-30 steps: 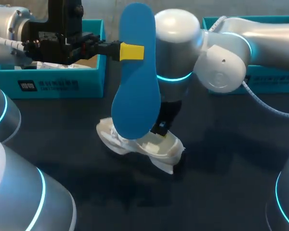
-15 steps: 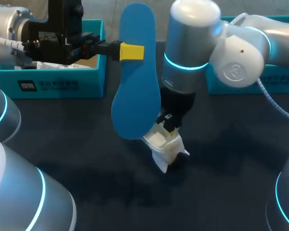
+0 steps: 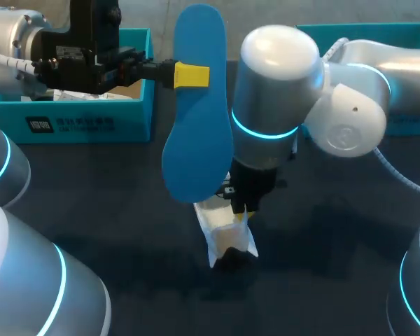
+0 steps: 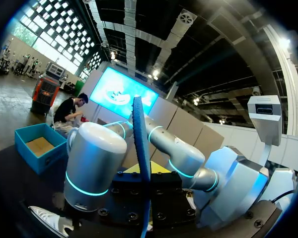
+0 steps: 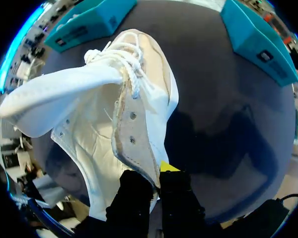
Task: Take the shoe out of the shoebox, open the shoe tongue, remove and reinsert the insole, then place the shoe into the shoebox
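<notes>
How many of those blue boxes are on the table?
2: one blue box at the back left, the other at the back right, partly hidden by the right arm.

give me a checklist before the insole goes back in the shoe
1. Insole gripped in left claw: ok.
2. Shoe wall pinched in right claw: ok.
3. Tongue pulled back clear: ok.
4. Insole lined up with shoe: cannot tell, it hides part of the shoe in the head view.
5. Shoe resting steady on table: cannot tell.
</notes>
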